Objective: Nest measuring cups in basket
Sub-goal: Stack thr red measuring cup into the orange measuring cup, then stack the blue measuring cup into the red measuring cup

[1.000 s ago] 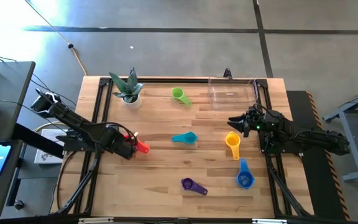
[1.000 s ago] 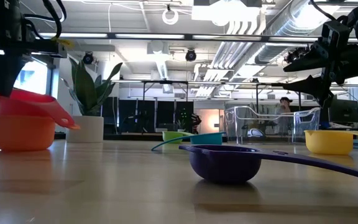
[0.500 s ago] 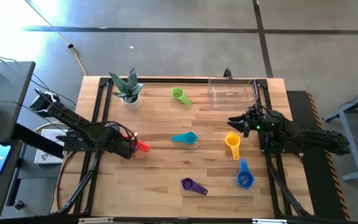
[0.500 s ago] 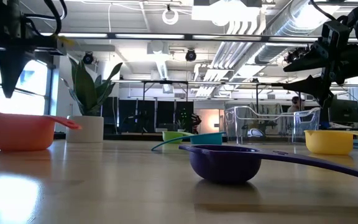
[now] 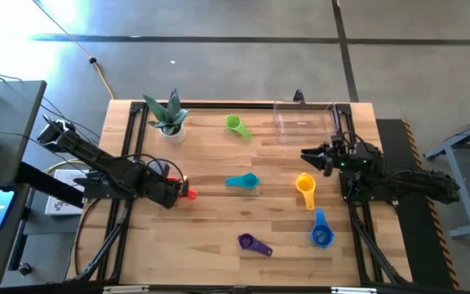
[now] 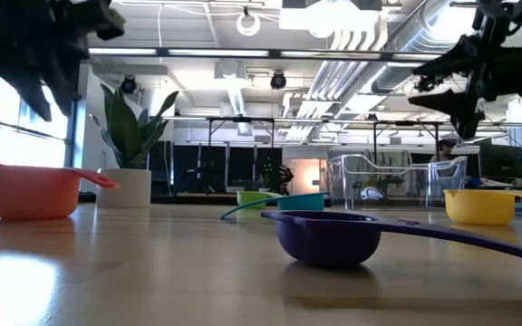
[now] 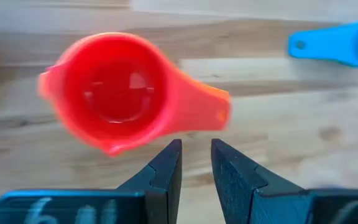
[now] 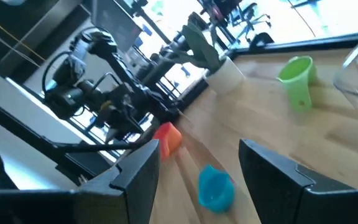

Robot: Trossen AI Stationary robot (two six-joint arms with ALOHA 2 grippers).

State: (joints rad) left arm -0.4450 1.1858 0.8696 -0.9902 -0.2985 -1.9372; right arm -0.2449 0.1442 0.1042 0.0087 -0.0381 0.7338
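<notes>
The red cup (image 7: 114, 93) sits nested in the orange cup (image 6: 34, 195), which stands on its base near the table's left side. My left gripper (image 7: 196, 152) hovers open just above and slightly to the right of this stack (image 5: 188, 193), touching nothing. Green (image 5: 235, 125), teal (image 5: 243, 181), yellow (image 5: 305, 188), blue (image 5: 321, 231) and purple (image 5: 251, 242) cups lie apart on the wood. The clear basket (image 5: 304, 121) stands at the far right. My right gripper (image 5: 306, 154) hangs open in the air between the basket and the yellow cup.
A white pot with a green plant (image 5: 167, 118) stands at the far left corner. The teal cup's handle (image 7: 347, 46) points toward the red and orange stack. Bare wood lies between the scattered cups. Black frame rails run along the table's left and right sides.
My left gripper lowered the red cup into the orange one and let go. It then rose clear and shifted a little toward the table's middle. The red cup went from tilted above the orange cup to seated inside it. My right gripper rose slightly.
</notes>
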